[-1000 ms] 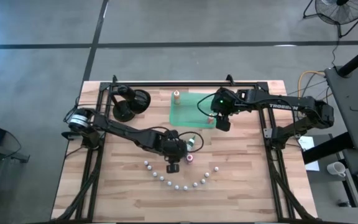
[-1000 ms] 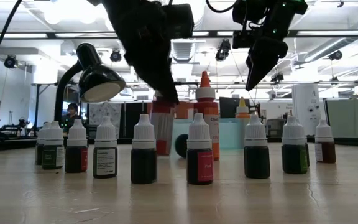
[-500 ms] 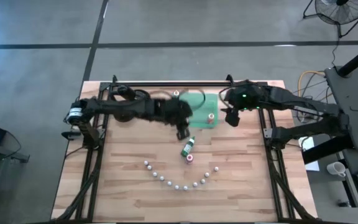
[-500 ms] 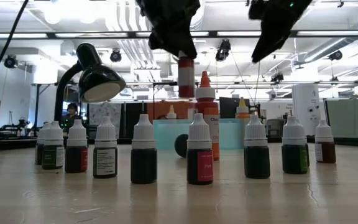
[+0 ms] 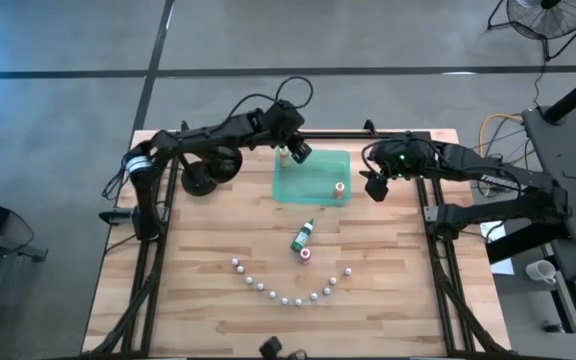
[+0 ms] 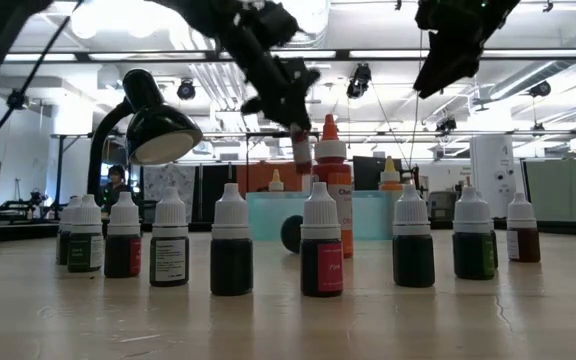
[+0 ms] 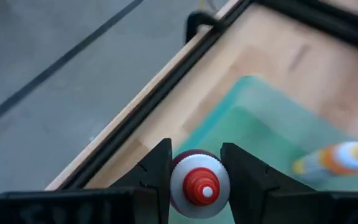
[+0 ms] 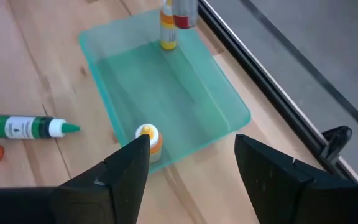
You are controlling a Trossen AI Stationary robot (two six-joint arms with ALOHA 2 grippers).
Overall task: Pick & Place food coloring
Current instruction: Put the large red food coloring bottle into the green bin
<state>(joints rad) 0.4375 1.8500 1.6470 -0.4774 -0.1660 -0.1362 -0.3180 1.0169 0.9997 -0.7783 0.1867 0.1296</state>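
**Red-capped bottle carried to the tray**

A red-capped bottle [image 7: 199, 186], clamped in the left gripper [image 5: 297, 152] jaws, has been lifted from beside the green bottle [image 5: 302, 235] and is now held over the tray [image 5: 320, 190] far corner, near an orange bottle [image 5: 283, 153]; release seems next. The right gripper [image 5: 375, 187] waits beside the tray, jaws apart.

left gripper [image 5: 299, 152]: raised, jaws clamped | right gripper [image 5: 377, 186]: raised, jaws wide
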